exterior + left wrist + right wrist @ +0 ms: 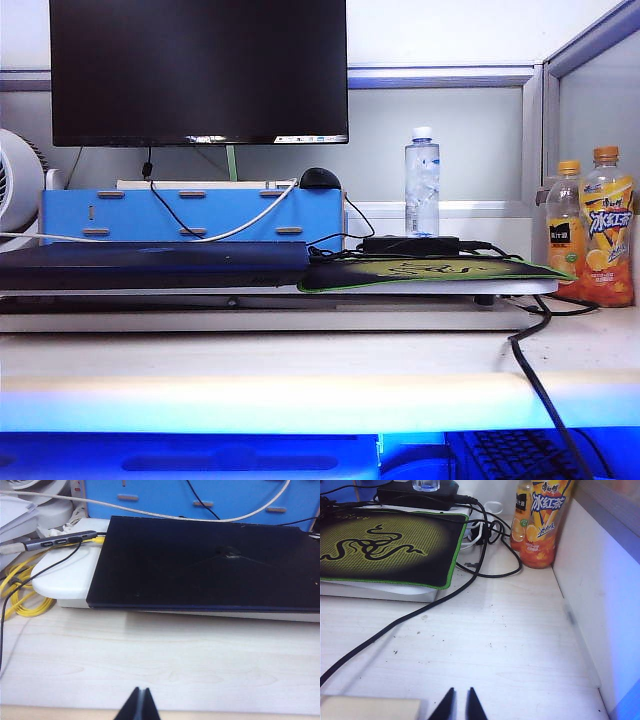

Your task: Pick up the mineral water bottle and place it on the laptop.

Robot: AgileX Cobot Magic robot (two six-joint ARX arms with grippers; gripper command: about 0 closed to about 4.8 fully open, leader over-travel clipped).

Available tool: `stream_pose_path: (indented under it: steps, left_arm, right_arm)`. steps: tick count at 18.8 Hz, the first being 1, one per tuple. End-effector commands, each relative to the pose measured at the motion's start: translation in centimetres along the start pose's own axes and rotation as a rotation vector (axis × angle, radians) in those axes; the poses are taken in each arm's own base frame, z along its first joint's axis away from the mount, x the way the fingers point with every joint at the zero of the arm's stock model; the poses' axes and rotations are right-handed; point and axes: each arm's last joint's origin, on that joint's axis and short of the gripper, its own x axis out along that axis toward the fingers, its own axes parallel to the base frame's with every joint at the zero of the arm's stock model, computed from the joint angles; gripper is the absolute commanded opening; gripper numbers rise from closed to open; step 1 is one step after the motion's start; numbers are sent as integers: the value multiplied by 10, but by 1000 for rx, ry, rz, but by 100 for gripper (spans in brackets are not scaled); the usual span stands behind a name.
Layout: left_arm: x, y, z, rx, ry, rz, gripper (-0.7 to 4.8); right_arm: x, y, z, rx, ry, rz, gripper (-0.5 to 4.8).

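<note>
Mineral water bottle stood untouched right of centre, off the laptop; left gripper and right gripper hung clenched, empty, above the near counter.

Clear mineral water bottle upright beside flat laptop.

Ahead of the right tool, on the pale wooden table: a green-edged mouse pad with a snake emblem, raised on a white stand. Off to one side, against the partition wall, two orange-drink bottles standing upright, touching. Between pad and bottles, loose black cables. Far beyond the left tool: a blue box, a grey USB hub, coiled yellow cable. Above all, a black monitor.
</note>
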Motion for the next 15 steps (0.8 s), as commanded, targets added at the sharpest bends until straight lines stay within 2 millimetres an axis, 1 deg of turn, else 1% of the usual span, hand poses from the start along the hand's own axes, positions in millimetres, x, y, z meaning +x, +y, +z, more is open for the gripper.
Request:
stream_pose_path:
  steps: [1,9,10,12,15]
  left_arm:
    - [0,0,0,2,0,-3,-2]
    - [0,0,0,2,0,-3,-2]
    - [0,0,0,2,0,-3,-2]
    - [0,0,0,1,0,-3,-2]
    - [0,0,0,2,0,-3,-2]
  right_arm:
    - [0,0,-2,4,10,2,45]
    - [0,0,-2,4,10,2,45]
    - [0,0,-1,-11,6,0,45]
    - [0,-1,0,-167,-2,-44,45]
    - [0,-2,0,-188,4,-57,45]
